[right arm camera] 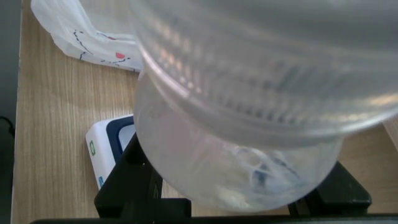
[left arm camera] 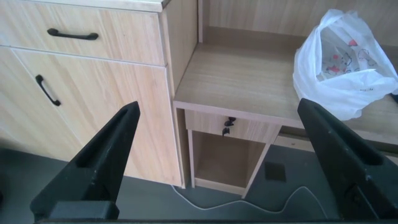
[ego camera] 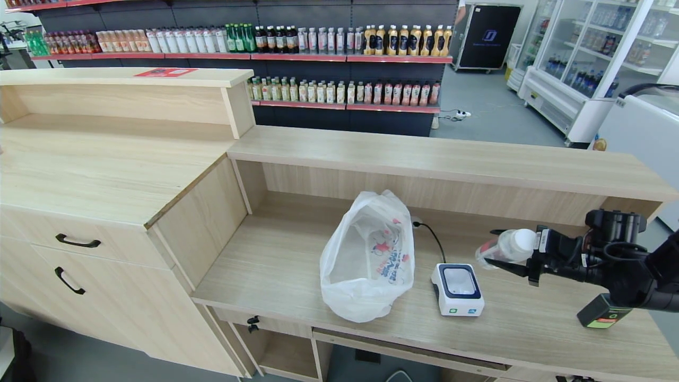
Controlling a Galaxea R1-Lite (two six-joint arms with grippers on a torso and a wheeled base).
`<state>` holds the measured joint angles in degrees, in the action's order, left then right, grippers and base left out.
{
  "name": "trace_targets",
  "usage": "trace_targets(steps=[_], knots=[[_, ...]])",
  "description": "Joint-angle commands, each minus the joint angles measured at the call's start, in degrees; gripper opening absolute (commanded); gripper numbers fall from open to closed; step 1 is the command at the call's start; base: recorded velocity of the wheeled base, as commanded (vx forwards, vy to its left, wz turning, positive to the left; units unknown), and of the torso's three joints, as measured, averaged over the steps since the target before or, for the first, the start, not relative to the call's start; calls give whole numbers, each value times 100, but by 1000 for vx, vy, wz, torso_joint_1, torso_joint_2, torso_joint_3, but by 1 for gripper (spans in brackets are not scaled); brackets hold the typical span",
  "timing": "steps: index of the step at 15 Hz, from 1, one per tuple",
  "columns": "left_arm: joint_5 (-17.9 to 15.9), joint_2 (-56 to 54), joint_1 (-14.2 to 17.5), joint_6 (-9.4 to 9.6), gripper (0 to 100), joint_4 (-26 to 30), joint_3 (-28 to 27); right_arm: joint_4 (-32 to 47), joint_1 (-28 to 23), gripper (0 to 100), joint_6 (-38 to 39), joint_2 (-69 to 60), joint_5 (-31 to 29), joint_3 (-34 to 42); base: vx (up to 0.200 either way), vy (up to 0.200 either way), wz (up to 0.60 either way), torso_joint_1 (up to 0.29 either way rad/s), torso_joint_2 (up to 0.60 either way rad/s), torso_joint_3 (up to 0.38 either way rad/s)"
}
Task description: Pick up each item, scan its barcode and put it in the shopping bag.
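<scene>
Right pincer point(ego camera: 490, 246) clamped on a clear bottle point(ego camera: 513, 244) with a white cap, held roughly sideways above the bench point(ego camera: 276, 265). It sits to the right of the scanner point(ego camera: 457, 289), not yet over its window. Shopping bag point(ego camera: 368, 260) stands just left of the scanner, mouth open. Left pincer point(left arm camera: 217, 109) gapes wide, holding nothing, low in front of the bench's left end.

Step in hand, judged: the scan. Carry the bottle over the glass. Barcode position not legible, so expect to roll the wrist until the label faces the window. Go low, pause 1 beat. Thin plastic may dent, so no extra squeeze. Then 1 short move left to the bag mouth.
</scene>
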<state>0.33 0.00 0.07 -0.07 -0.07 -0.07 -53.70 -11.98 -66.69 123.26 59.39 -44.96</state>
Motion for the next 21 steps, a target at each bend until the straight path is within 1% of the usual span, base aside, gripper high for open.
trace_targets(steps=[1,8,10,12,14,15,16,17,18,19,20,21], knots=[[2,0,1,-1,100,-1,-1,0,3,0,-1,32,2,-39,0,0,0,0,0,0],[2,0,1,-1,100,-1,7,9,12,0,-1,23,2,-30,0,0,0,0,0,0],[2,0,1,-1,100,-1,7,53,-41,0,104,-320,2,-13,0,0,0,0,0,0],[2,0,1,-1,100,-1,7,140,-243,0,798,-786,2,57,0,0,0,0,0,0],[2,0,1,-1,100,-1,-1,202,-436,0,2424,-1603,-103,189,0,0,0,0,0,0],[2,0,1,-1,100,-1,-1,307,-524,0,3031,-1902,-349,260,0,0,0,0,0,0],[2,0,1,-1,100,-1,-1,589,-568,0,3664,-2218,-894,312,0,0,0,0,0,0],[2,0,1,-1,100,-1,-1,923,-568,0,4217,-2491,-1597,347,0,0,0,0,0,0],[2,0,1,-1,100,-1,7,1081,-533,0,4586,-2640,-2098,347,0,0,0,0,0,0],[2,0,1,-1,100,-1,-1,1213,-340,0,5228,-2886,-3136,400,0,0,0,0,0,0],[2,0,1,-1,100,-1,-1,1222,-129,0,5509,-3010,-4111,506,0,0,0,0,0,0],[2,0,1,-1,100,-1,7,1230,126,0,5588,-3089,-5104,646,0,0,0,0,0,0]])
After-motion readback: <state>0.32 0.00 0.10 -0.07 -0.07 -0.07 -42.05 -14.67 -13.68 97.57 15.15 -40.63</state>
